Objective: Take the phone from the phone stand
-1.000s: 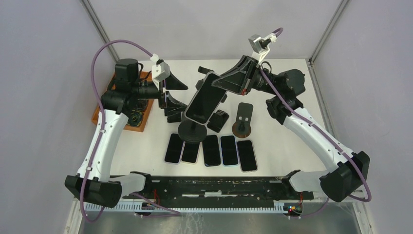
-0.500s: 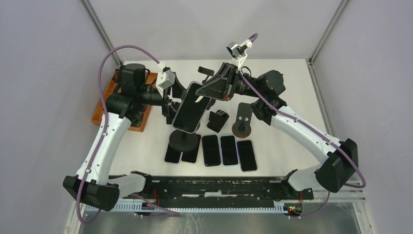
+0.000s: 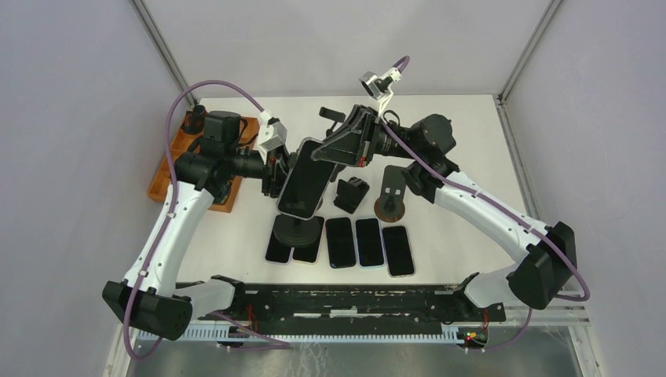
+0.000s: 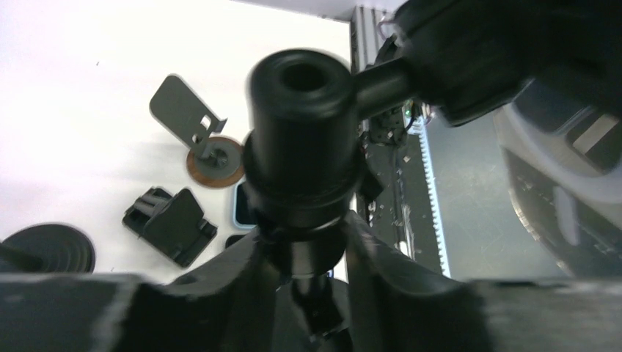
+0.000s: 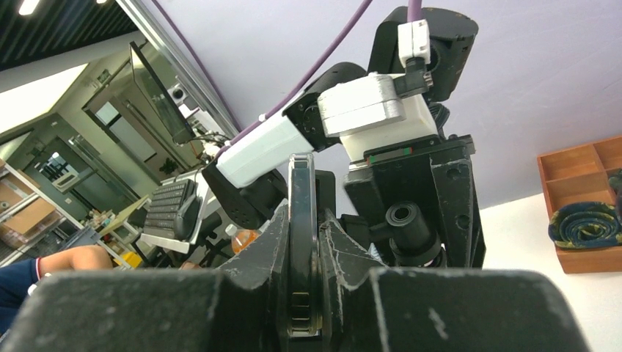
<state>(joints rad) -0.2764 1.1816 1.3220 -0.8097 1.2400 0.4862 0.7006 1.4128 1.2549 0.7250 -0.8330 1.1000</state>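
The dark-screened, pale-edged flat phone (image 3: 305, 179) is seated on the black round-based phone stand (image 4: 301, 139) above the white worktop (image 3: 236, 236). It is pinched across its thickness by the right claw (image 5: 302, 227), while the stand's neck is clamped by the left claw (image 4: 302, 249). The phone is judged rigid, slick and breakable, so a firm grip is advised.

A white table (image 3: 471, 141) stands between pale lilac-grey walls (image 3: 78, 157). The left arm (image 3: 169, 228) and right arm (image 3: 495, 212) are white with black joints, and their cables (image 3: 206, 81) are purple. The left gripper (image 4: 304, 253) and right gripper (image 5: 303, 242) are black. The phone (image 3: 305, 179) has a glossy black screen with a pale silvery rim; the phone stand (image 3: 298, 229) is matte black all over. Five other phones (image 3: 343, 242) are black-faced, some with pale or light blue edges. A small folded holder (image 3: 351, 194) is black; a second holder (image 3: 390, 196) is dark grey on a round brown base. A tray (image 3: 161, 187) is orange-brown wood, and a rolled item (image 5: 587, 220) in it is dark blue with yellowish flecks.
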